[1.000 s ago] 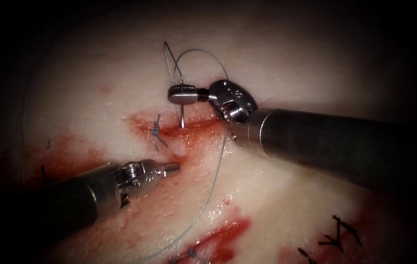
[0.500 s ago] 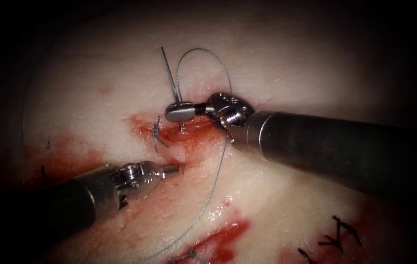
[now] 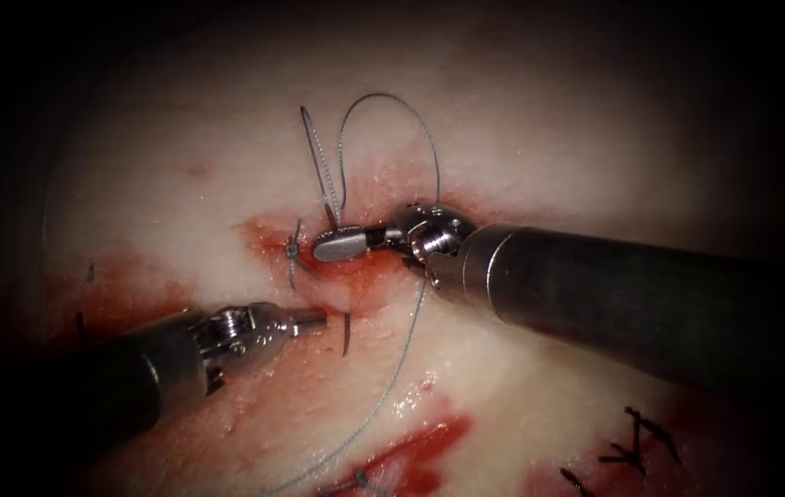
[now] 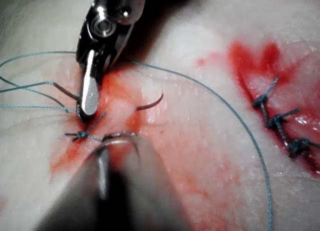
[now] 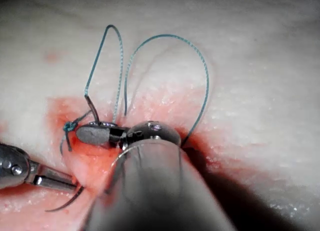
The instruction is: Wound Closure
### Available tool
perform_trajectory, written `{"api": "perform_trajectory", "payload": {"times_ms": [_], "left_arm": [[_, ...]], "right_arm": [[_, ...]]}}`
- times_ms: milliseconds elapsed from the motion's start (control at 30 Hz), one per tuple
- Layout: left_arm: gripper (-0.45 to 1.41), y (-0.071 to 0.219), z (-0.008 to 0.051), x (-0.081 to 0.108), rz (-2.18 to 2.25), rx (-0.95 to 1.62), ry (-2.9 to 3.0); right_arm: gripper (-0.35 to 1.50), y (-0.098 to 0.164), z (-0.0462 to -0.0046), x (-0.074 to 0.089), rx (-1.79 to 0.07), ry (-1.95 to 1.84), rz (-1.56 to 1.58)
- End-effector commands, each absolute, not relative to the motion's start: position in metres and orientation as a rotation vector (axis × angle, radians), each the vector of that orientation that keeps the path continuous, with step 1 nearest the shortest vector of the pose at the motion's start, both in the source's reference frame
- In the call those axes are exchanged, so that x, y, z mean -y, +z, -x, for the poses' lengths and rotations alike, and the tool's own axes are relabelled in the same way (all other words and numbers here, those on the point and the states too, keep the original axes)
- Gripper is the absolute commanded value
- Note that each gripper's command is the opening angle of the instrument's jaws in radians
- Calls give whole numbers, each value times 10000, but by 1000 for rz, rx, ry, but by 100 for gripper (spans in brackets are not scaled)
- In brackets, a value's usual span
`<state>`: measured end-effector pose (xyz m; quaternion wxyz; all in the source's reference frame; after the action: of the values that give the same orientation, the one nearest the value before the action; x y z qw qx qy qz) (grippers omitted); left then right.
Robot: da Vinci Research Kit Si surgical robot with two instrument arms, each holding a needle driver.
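Leftmost, coming in from low on the cut's [image 3: 355, 262] left side: left tool [image 3: 314, 319], jaws closed on nothing, tip aimed rightward. Just beside that tip, apart from it, on the near side of the cut: needle [image 3: 346, 333] point, risen out of the tissue [image 3: 521, 120] as a short dark arc standing across the jaws' line. Rest of the curve buried under the cut. Nearer to the exposed point by far: left tool. Just left of the entry, a tied stitch [image 3: 293, 247] with short tails. Above it, right tool [image 3: 341, 244], jaws clamped on the needle near its tail end, pressed low over red fluid [image 3: 369, 281]. Further right, thread [image 3: 433, 156] looping up from the tail, then running down past the shaft, well to the right of the needle point. Far right, older stitches [image 3: 636, 442], well apart.
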<state>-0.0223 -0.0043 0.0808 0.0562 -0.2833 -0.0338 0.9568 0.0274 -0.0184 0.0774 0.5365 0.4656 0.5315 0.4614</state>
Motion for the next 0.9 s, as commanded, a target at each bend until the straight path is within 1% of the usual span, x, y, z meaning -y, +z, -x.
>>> {"api": "perform_trajectory", "payload": {"times_ms": [33, 67, 100, 133, 200, 333, 400, 500, 600, 700, 833, 900], "left_arm": [[12, 811, 227, 38, 897, 67, 2919], [12, 807, 226, 39, 985, 23, 2938], [12, 807, 226, 39, 985, 23, 2938], [12, 806, 226, 40, 1011, 12, 2959], [12, 803, 226, 43, 1050, -5, 3002], [26, 801, 226, 47, 1173, -45, 3014], [29, 802, 226, 48, 1249, -87, 3010], [42, 803, 226, 46, 1337, -113, 2995], [59, 805, 226, 43, 1419, -146, 2962], [74, 809, 226, 37, 1477, -174, 2940], [74, 816, 225, 30, 1493, -196, 2915], [71, 819, 227, 28, 1495, -199, 2892]], "right_arm": [[80, 784, -280, 172, -1312, 1119, -1106], [115, 787, -276, 164, -1360, 1138, -1102], [115, 787, -276, 164, -1360, 1138, -1102], [127, 789, -271, 159, -1387, 1145, -1077], [135, 792, -262, 150, -1401, 1161, -1041], [147, 795, -233, 130, -1420, 1178, -937], [147, 794, -219, 123, -1428, 1183, -913], [145, 789, -196, 112, -1459, 1192, -889], [130, 784, -177, 106, -1516, 1188, -871], [127, 783, -168, 103, -1532, 1193, -852], [125, 784, -169, 104, -1534, 1195, -842], [125, 784, -172, 105, -1535, 1194, -841]]}}
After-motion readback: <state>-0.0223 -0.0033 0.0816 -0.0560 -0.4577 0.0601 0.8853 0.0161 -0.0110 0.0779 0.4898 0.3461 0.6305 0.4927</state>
